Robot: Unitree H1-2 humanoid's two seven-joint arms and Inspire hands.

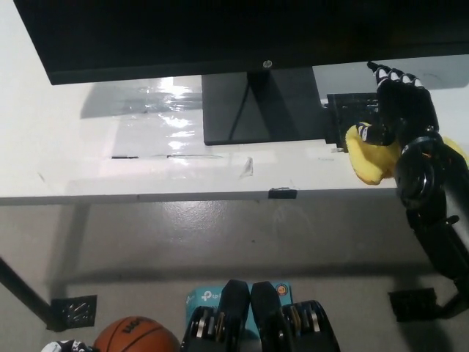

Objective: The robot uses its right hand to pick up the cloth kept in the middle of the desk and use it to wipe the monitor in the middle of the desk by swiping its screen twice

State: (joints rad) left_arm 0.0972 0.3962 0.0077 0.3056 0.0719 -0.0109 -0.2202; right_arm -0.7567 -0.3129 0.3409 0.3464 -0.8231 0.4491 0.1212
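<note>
The white desk (88, 158) filled the upper half of the frame. The monitor (220, 33) ran along the top edge, its black base (260, 110) standing at upper centre. At right, the black right hand (399, 110) lay over the yellow cloth (366, 154), fingers (392, 77) extended toward the monitor; whether it gripped the cloth could not be determined. The cloth rested near the desk's front edge, beside a small black pad (348, 110). A basketball (135, 336) sat on the floor, lower left.

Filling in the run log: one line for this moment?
right hand: open over yellow cloth | cloth: on desk, right of monitor stand | left hand: not in view
</note>
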